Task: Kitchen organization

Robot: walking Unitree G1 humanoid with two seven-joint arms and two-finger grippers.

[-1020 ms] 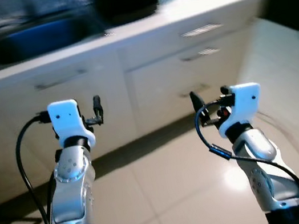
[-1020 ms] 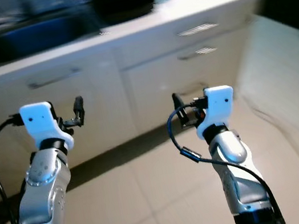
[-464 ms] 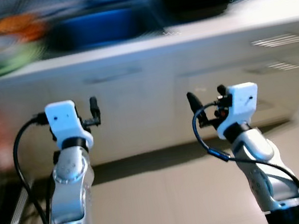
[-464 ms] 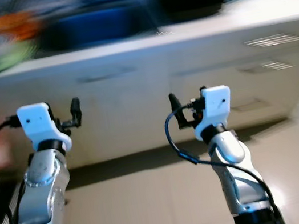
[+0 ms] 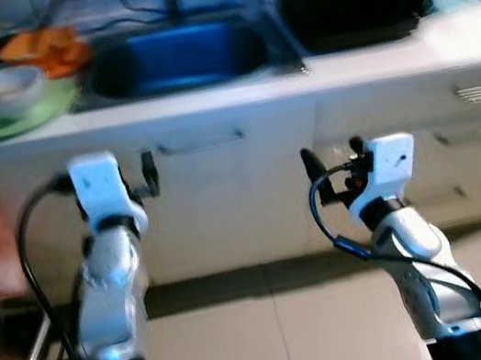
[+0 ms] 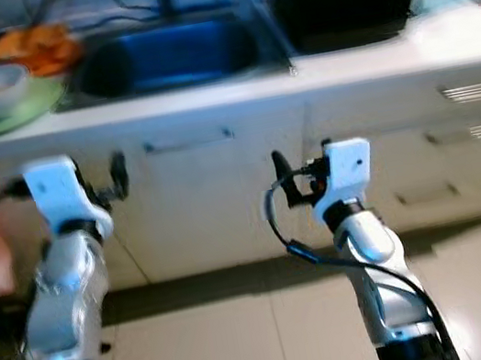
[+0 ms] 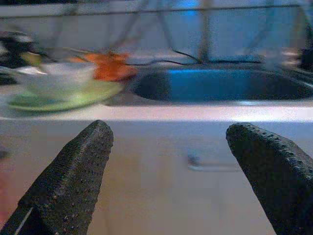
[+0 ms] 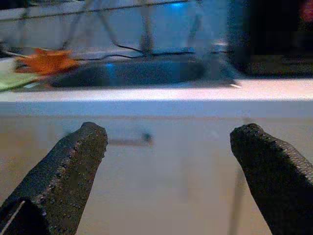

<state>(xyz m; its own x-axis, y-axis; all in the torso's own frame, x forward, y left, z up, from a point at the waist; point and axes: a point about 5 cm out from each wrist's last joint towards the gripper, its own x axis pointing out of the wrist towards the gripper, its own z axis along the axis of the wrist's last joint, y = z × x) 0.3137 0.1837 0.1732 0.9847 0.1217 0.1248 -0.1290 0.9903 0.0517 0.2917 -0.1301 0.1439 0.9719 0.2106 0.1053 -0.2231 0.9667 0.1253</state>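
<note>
The view has swung left, so the blue sink basin [image 5: 172, 57] now sits top centre, with a white bowl on a green plate [image 5: 7, 95] at upper left. Left gripper [image 7: 168, 171] and right gripper [image 8: 168, 171] hang wide open, probably empty, short of the white counter [image 5: 208, 102].

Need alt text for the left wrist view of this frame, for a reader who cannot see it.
The left gripper, fingers wide open and holding nothing, faces a white kitchen counter with a blue sink. Beside the sink a white bowl sits on a green plate, with something orange behind; the image is slightly blurred.
</note>
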